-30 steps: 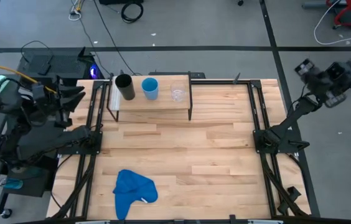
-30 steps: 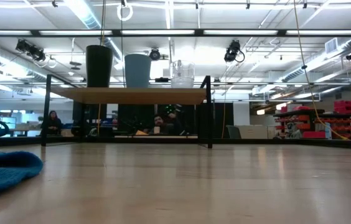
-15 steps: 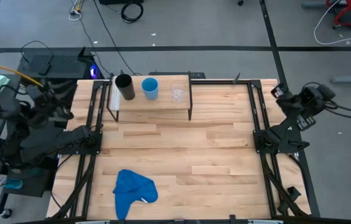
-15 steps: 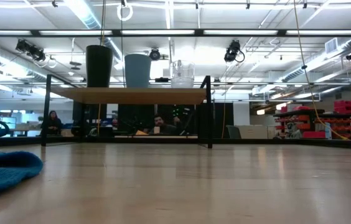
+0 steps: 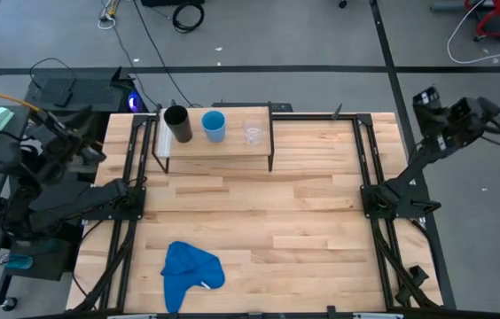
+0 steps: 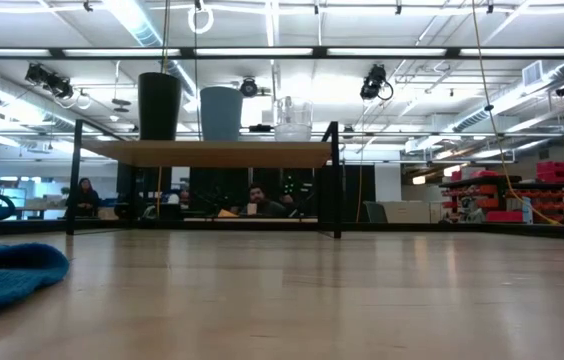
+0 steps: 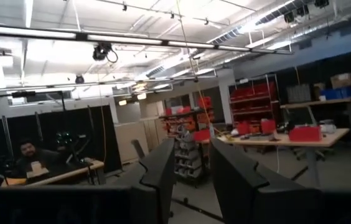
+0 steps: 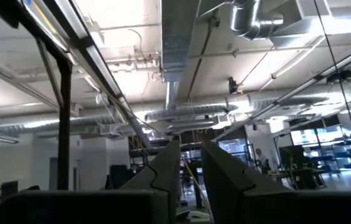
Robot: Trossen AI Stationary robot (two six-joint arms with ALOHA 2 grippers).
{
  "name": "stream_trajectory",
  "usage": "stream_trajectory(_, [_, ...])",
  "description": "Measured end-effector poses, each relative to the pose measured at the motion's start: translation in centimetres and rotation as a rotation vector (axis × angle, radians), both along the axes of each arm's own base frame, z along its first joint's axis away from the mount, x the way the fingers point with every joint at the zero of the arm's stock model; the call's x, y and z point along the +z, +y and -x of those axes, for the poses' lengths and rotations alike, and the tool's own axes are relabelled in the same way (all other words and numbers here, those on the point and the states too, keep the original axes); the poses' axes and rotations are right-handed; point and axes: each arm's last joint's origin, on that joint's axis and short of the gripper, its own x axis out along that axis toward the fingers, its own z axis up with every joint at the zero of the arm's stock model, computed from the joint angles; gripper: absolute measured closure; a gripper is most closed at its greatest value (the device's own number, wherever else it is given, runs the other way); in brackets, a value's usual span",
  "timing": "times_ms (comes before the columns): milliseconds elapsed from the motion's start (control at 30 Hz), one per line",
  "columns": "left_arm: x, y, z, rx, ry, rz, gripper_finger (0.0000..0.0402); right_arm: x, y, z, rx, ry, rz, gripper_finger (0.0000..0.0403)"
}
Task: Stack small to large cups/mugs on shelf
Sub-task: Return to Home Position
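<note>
Well clear of the cups, your left gripper (image 7: 192,144) hangs off the left edge of the desk (image 5: 303,221), and your right gripper (image 8: 190,144) is raised beyond the right edge, near the far right corner. Each wrist view shows two dark fingers with a narrow slit of room between them, slightly spread and holding nothing. The shelf (image 5: 217,149), a light-wood board on thin black legs, stands against the desk's far edge, left of its middle and well apart from both grippers. Three cups stand on it in one row, none touching its neighbour: the black cup (image 5: 177,123) by the shelf's left end, the light-blue cup (image 5: 214,125) at its middle, and the clear cup (image 5: 253,133) toward its right end. The low view shows the black cup as a dark, straight cylinder and the tallest of the three. The light-blue one is shorter, and the clear one is lowest and see-through. All three are upright with mouths up and long axes vertical, and the row runs along the shelf's length, parallel to the desk's far edge. A crumpled blue cloth (image 5: 190,270) lies by the desk's near edge, left of middle. Under the shelf, the low view shows a seated person (image 6: 258,200) in the room behind.
</note>
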Motion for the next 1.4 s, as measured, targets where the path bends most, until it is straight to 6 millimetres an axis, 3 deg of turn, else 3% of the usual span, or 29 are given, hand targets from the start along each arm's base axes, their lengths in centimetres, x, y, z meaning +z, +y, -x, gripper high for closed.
stream_trajectory(167, [0.4, 0.2, -0.2, 0.012, -0.046, 0.015, 0.0294, 1.3, -1.9, 1.6, 0.028, -0.012, -0.014, 0.0330])
stream_trajectory(267, [0.2, 0.1, -0.1, -0.052, -0.131, 0.100, 0.0294, 1.2, -2.0, 1.2, 0.087, -0.001, -0.029, 0.0330])
stream_trajectory(667, [-1.4, -1.0, -1.4, -0.647, -0.015, 0.298, 0.0294, -2.8, 2.6, -3.1, 0.352, 0.147, -0.096, 0.0330])
stream_trajectory(900, [-2.8, -0.9, -2.1, -0.711, 0.037, 0.432, 0.0294, -4.9, 4.8, -5.2, 0.387, 0.211, -0.129, 0.0330])
stream_trajectory(1000, [-4.1, -0.4, -3.1, -0.739, 0.044, 0.446, 0.0294, -5.6, 5.5, -5.9, 0.398, 0.202, -0.151, 0.0330])
stream_trajectory(1167, [-7.9, 0.8, -5.6, -0.776, 0.078, 0.552, 0.0294, -8.0, 6.8, -7.2, 0.441, 0.276, -0.208, 0.0330])
stream_trajectory(1400, [-10.5, 1.8, -7.5, -0.792, 0.088, 0.567, 0.0294, -10.9, 8.1, -8.6, 0.439, 0.279, -0.270, 0.0330])
